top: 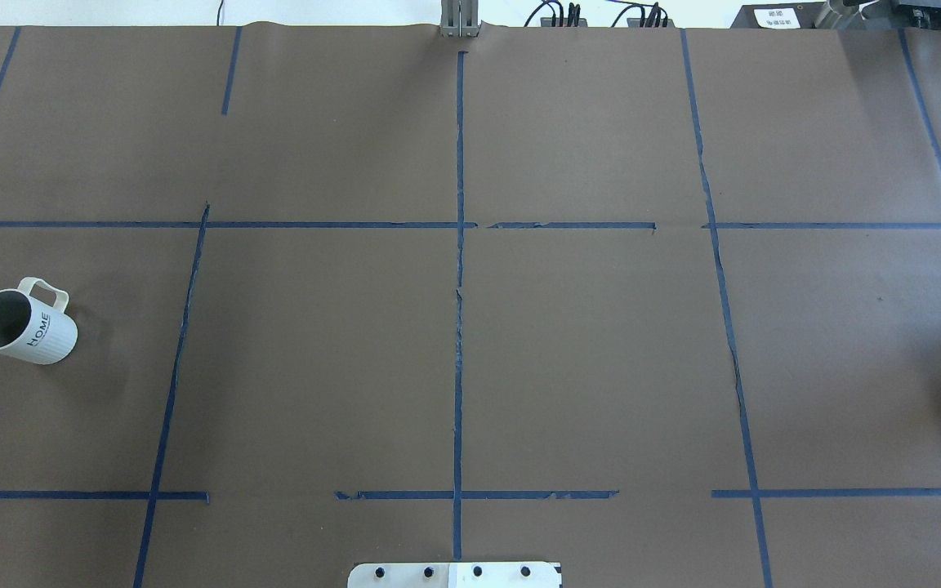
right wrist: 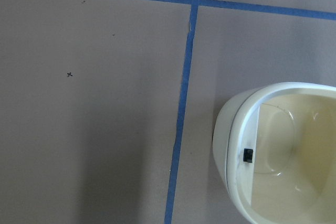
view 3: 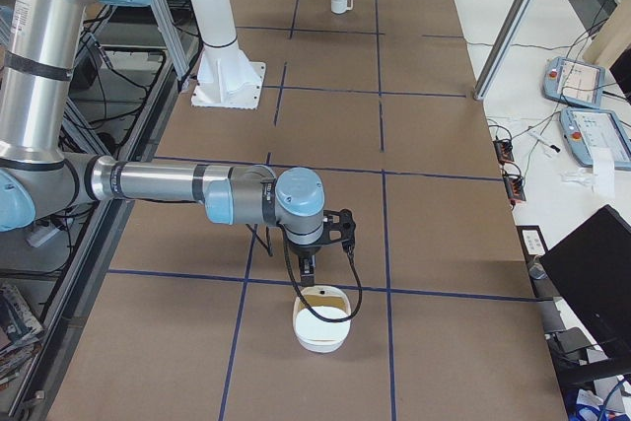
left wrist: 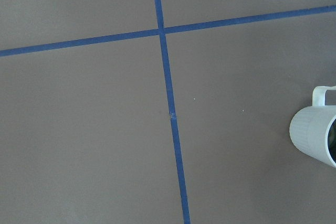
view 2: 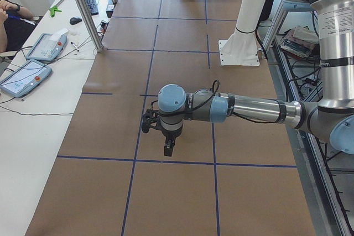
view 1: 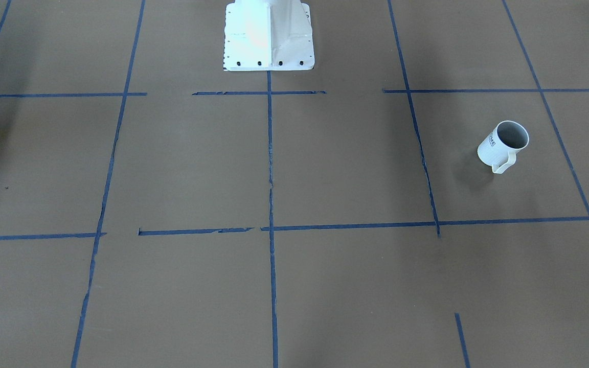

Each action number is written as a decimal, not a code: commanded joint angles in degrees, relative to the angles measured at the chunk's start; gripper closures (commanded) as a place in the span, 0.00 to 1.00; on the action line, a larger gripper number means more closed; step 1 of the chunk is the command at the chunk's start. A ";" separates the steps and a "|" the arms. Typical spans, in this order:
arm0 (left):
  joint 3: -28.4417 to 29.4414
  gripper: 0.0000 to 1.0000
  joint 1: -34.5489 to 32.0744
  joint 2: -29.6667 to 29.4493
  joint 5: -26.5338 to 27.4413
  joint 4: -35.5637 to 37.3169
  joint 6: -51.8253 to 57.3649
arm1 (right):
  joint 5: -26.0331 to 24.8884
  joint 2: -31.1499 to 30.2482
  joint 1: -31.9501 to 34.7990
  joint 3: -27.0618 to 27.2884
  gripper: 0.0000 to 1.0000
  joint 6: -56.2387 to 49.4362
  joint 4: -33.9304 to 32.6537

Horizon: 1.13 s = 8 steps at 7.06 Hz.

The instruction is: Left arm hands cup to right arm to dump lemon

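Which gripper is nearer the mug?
Left. The left gripper has the mug at its wrist view's edge; the right gripper hangs by a cream container at the opposite end.

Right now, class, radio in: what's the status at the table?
Left gripper, right gripper: raised, open or shut unclear. Cup upright on robot's left, untouched; lemon not seen. Bowl near right gripper.

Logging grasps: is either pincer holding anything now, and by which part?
Nothing is held. The mug stands alone on the table; the left pincer and right pincer hang bare.
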 commanded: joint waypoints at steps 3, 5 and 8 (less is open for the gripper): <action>0.55 0.00 14.32 0.30 0.63 -14.20 -21.57 | 0.18 0.01 0.00 0.20 0.00 -0.20 0.00; 3.70 0.00 22.16 -0.22 2.38 -24.24 -33.48 | 0.18 0.01 -0.09 0.11 0.00 -0.20 -0.09; 7.05 0.00 27.64 -2.85 6.61 -29.65 -41.44 | 0.09 0.01 0.00 0.11 0.00 -0.12 0.00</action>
